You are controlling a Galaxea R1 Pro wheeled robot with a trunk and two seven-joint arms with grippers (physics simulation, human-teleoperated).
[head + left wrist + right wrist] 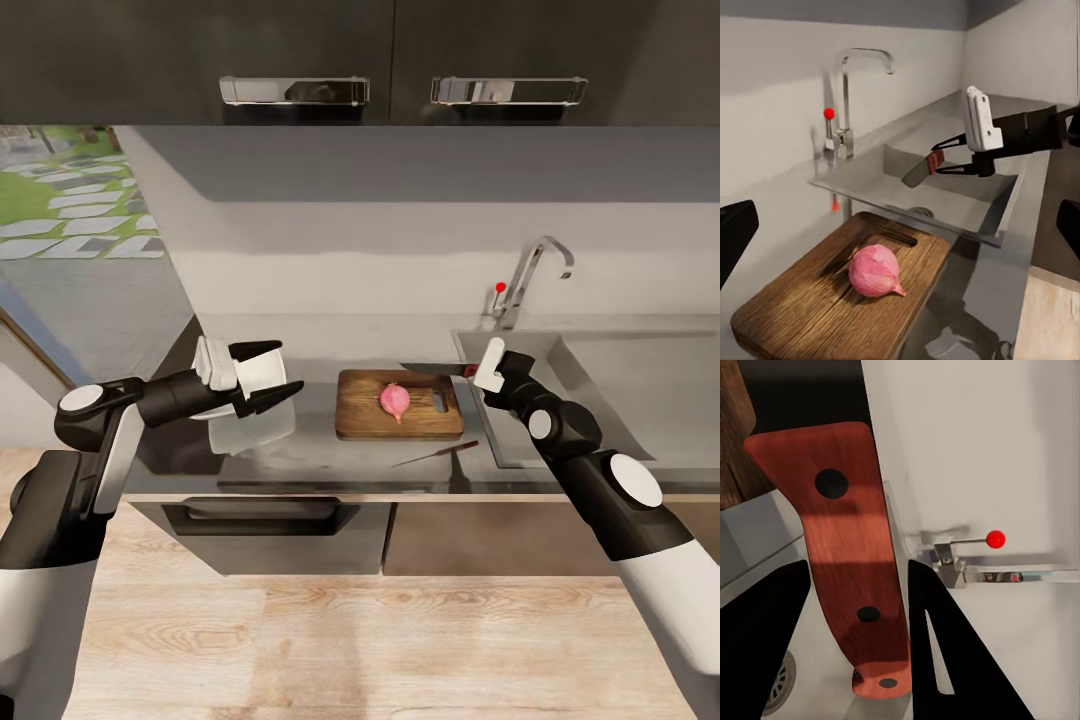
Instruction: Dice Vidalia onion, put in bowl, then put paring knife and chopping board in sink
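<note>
- The right gripper [478, 372] is seen clamped on the reddish handle of the paring knife [436, 369], whose dark blade is held roughly level, pointing from the sink [590, 400] side out over the far edge of the chopping board [398, 405].
- The Vidalia onion [395, 400] is found on the board's middle, just below and toward the front of the blade; the right arm is judged the nearer.
- The left gripper [268, 375] is held with fingers apart above the white bowl [252, 432], left of the board.
- One onion, one board and one bowl are counted; the held knife's reflection shows on the countertop [330, 460] in front of the board.
</note>
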